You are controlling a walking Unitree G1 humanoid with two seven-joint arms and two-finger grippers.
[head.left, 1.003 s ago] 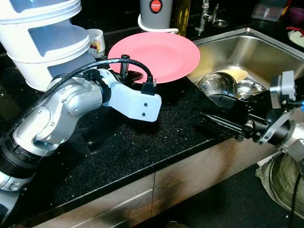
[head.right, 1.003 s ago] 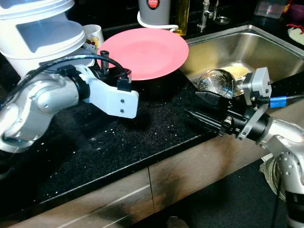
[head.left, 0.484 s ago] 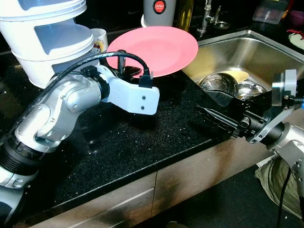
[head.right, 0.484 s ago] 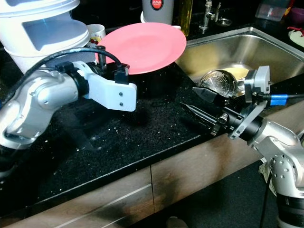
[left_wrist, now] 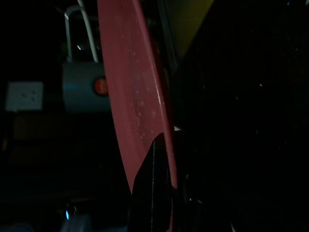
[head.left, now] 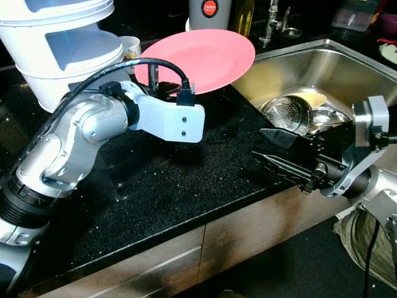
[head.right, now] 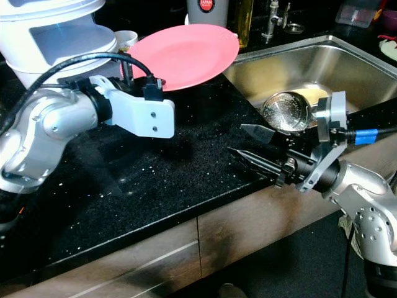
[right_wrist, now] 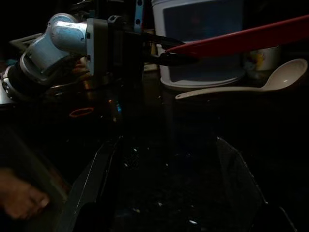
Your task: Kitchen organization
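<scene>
Gripping a round, flat pink plate by its near rim, left gripper clamped on it above the black counter, beside the sink, right gripper spread wide at the counter edge

Black speckled table — a steel sink sunk into its right end; at the back stand stacked white tubs, a small mug and a grey canister.
</scene>
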